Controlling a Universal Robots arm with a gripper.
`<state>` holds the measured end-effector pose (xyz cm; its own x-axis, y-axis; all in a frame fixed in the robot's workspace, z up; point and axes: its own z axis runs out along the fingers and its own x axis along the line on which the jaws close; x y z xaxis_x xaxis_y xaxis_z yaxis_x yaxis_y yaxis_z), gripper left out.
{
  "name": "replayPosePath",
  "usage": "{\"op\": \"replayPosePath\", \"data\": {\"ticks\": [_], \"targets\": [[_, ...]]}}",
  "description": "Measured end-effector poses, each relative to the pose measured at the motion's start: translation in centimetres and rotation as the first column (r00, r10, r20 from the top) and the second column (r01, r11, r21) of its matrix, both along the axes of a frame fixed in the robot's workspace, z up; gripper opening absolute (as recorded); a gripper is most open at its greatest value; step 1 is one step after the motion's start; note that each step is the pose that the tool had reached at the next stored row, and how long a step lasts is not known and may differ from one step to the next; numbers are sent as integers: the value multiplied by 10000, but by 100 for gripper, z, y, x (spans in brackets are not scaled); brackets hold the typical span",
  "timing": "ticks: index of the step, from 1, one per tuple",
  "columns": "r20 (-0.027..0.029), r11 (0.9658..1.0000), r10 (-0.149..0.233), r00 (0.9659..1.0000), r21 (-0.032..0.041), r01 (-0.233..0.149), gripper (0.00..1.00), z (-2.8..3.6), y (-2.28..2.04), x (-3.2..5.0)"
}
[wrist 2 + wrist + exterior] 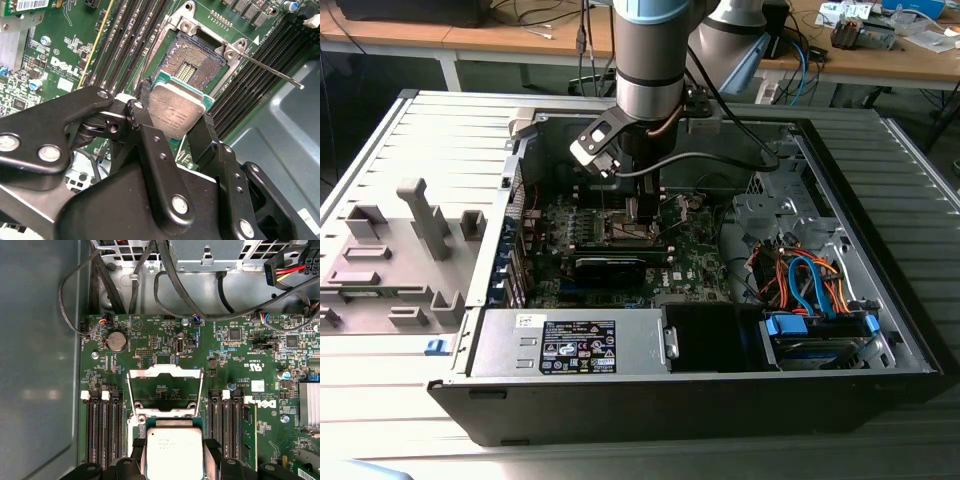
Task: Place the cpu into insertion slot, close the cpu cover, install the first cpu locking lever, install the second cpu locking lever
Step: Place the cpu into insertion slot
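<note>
Here the jaws of the gripper (176,119) pinch the cpu (175,106) by two opposite edges, metal top up, over the near edge of the uncovered insertion slot (192,62), which lies just ahead, with the cpu cover (165,371) raised open beyond.

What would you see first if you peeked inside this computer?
The small square silver-grey chip, pinched between two black fingers, hangs over the brownish-gold square socket. At the socket's edge in the first wrist view, the thin silver metal frame stands flipped open.
</note>
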<state>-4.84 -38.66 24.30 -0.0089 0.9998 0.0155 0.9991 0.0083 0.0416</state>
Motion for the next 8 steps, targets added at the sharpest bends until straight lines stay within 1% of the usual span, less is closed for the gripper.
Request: {"op": "replayPosePath", "data": {"ticks": [4, 8], "targets": [[1, 10000, -1, 10000, 2, 1, 55, -2, 3, 0], [1, 10000, 0, 10000, 1, 0, 55, -1, 25, 0]]}}
